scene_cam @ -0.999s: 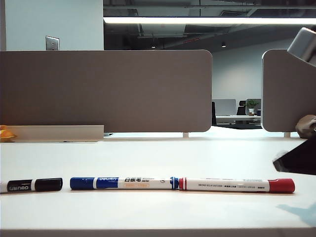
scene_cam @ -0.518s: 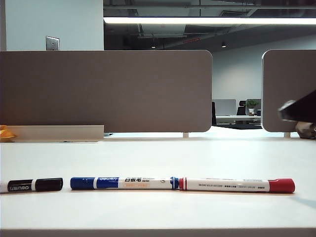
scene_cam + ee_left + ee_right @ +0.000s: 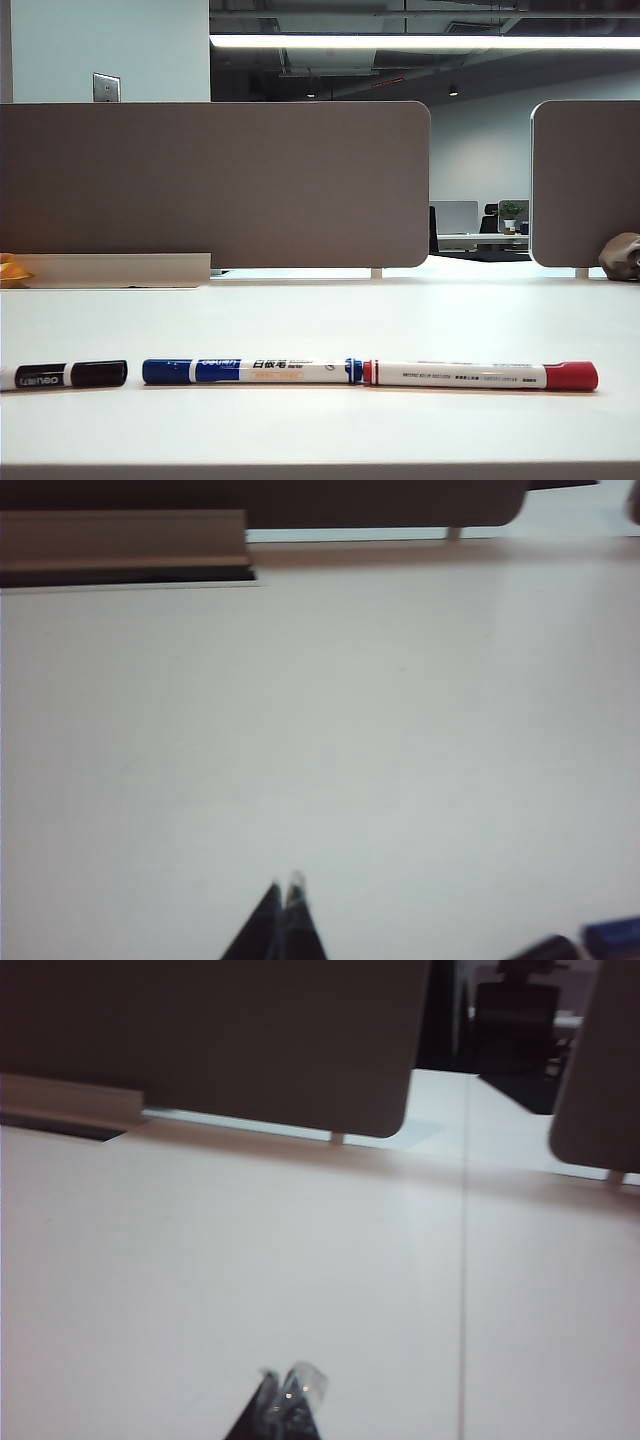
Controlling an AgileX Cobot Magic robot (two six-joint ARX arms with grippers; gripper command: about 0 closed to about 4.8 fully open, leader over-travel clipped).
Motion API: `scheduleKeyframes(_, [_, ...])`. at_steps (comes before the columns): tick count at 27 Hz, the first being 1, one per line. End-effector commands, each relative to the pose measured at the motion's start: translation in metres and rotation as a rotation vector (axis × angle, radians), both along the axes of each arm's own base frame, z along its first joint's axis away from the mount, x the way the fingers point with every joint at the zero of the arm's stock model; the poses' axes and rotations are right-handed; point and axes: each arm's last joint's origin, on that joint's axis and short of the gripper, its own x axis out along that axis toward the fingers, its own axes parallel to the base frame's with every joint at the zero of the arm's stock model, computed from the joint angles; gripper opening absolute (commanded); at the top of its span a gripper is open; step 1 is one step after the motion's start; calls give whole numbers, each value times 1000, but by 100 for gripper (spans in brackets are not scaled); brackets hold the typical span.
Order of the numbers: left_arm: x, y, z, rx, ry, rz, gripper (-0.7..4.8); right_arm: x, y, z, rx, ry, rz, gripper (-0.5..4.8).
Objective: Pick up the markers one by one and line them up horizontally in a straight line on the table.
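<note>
I see the markers (image 3: 300,372) lined up on the table (image 3: 320,320); left gripper (image 3: 285,892) and right gripper (image 3: 290,1385) pinched together, empty; task probably finished; I'd simply park.

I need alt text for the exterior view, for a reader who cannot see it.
Three markers lie end to end in a row on the white table: black-capped marker at left, blue-capped marker in the middle, red-capped marker at right, touching the blue one. Grey-brown divider panels stand behind. No gripper shows.

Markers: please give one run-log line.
markers: three, one row on table | left gripper: shut, empty | right gripper: shut, empty
</note>
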Motion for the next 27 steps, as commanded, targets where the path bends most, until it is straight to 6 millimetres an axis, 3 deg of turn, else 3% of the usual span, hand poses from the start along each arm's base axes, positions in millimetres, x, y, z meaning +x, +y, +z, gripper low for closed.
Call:
scheduleKeyframes(1, [1, 4, 0, 1, 3, 46, -5, -1, -4, 1, 9, -31, -36, -5])
scheduleKeyframes(9, [1, 5, 0, 1, 3, 52, -5, -6, -11, 9, 22, -124, -101, -5])
scheduleKeyframes(20, [1, 5, 0, 1, 3, 53, -5, -6, -15, 8, 19, -116, -144, -5])
scheduleKeyframes(27, [1, 5, 0, 1, 3, 52, -5, -5, -15, -14, -10, 108, -146, -5])
